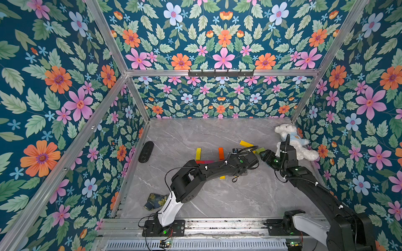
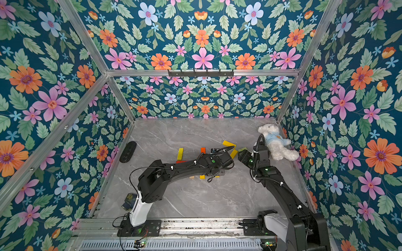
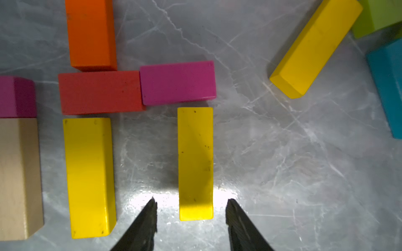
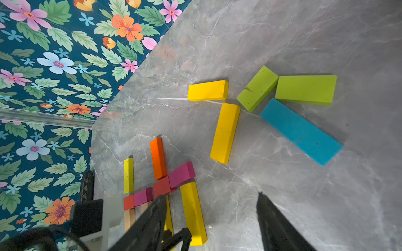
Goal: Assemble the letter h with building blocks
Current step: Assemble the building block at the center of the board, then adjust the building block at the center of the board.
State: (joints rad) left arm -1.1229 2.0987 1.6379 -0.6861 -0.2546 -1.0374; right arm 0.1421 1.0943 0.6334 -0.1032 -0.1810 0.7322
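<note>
The building blocks lie flat on the grey marble table (image 1: 217,202). In the left wrist view a yellow block (image 3: 195,163) lies lengthwise just under a pink block (image 3: 177,82), which butts against a red block (image 3: 100,92). An orange block (image 3: 91,32), another yellow block (image 3: 89,176) and a plain wood block (image 3: 19,178) lie beside them. My left gripper (image 3: 192,199) is open and straddles the near end of the yellow block, with a gap on each side. My right gripper (image 4: 211,197) hangs open and empty above the table, to the right of the group.
Loose blocks lie to the right: two yellow (image 4: 207,90) (image 4: 225,132), two green (image 4: 257,88) (image 4: 305,89) and one blue (image 4: 301,131). A white plush bear (image 1: 293,139) sits in the back right corner. A black oval object (image 1: 146,151) lies by the left wall, and a patterned cloth (image 1: 155,201) by the left arm's base.
</note>
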